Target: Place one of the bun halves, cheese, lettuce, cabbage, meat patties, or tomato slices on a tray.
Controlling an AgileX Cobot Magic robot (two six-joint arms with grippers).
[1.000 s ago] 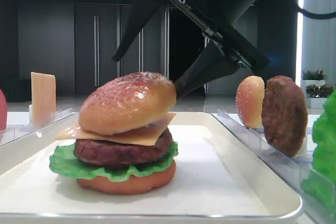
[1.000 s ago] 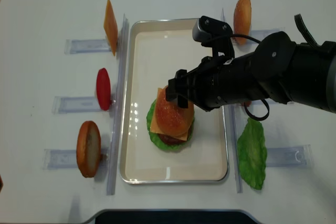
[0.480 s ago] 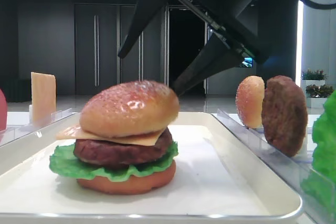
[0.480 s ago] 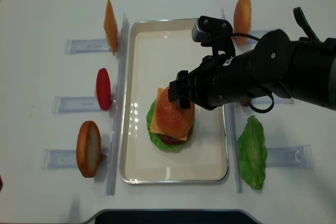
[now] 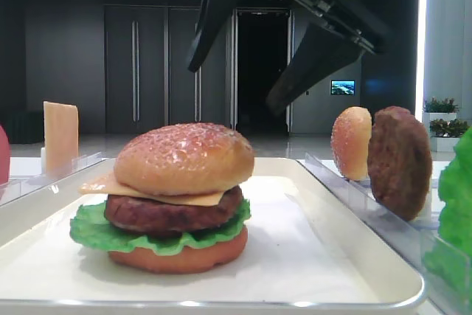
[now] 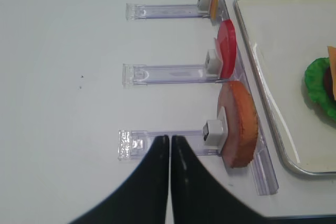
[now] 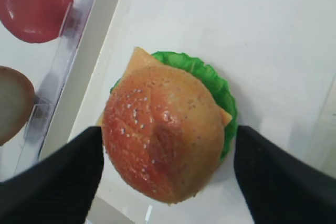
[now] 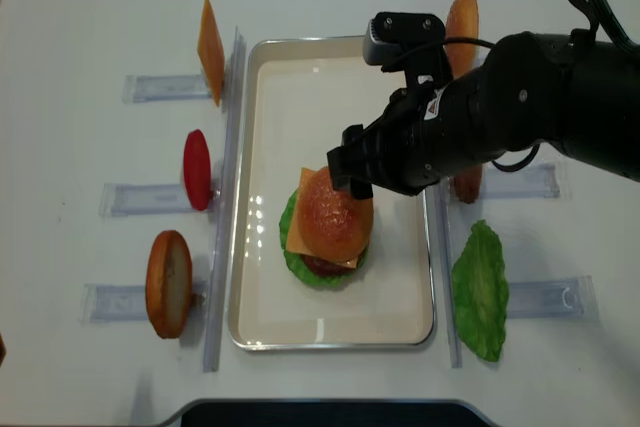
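Observation:
A stacked burger stands on the off-white tray [image 8: 330,77] [image 5: 346,263]. From the bottom up it has a flat bun bottom [image 5: 181,257], lettuce [image 5: 92,230], a meat patty [image 5: 166,212], cheese [image 5: 99,184] and a domed speckled bun half [image 5: 184,158] [image 7: 163,140] [image 8: 337,209] lying level on top. My right gripper [image 5: 236,82] [image 7: 168,135] hangs open above the bun half, one finger to each side and neither touching. My left gripper [image 6: 169,139] is shut on nothing, high over the table left of the tray.
Clear racks flank the tray. On the left stand a cheese slice [image 8: 210,37], a tomato slice [image 8: 197,169] and an orange-brown bun piece [image 8: 168,284] [image 6: 239,124]. On the right are another bun half [image 5: 351,142], a patty [image 5: 399,161] and a lettuce leaf [image 8: 480,290].
The bun half has gone from tilted to lying level on the cheese. My right gripper has risen away from it, still open. The left gripper has not moved.

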